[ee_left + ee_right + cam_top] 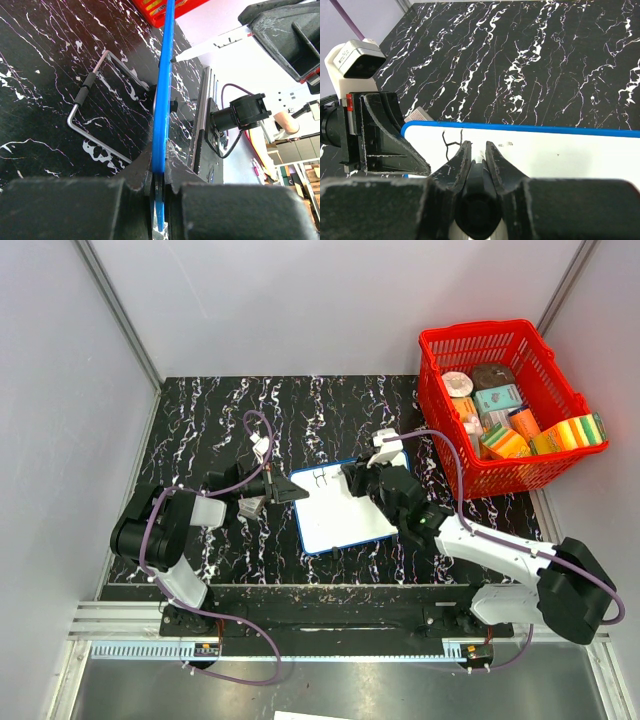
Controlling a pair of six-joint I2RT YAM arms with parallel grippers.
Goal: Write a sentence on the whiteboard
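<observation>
The whiteboard (345, 512) is tilted up over the black marbled table, white with a blue rim. My left gripper (288, 488) is shut on its left edge; in the left wrist view the blue rim (163, 90) runs edge-on between the closed jaws of that gripper (161, 167). My right gripper (356, 478) is shut on a white marker (479, 187), its tip down on the board (560, 155) near the top left corner. Of the sentence, only a few thin dark strokes like an "H" (451, 145) show beside the right gripper (475, 147). They also show in the top view (320, 477).
A red basket (437, 352) with several packages and sponges stands at the back right, close to the right arm. A bent metal wire bracket (95, 110) is behind the board. Grey walls close in the table at left, back and right.
</observation>
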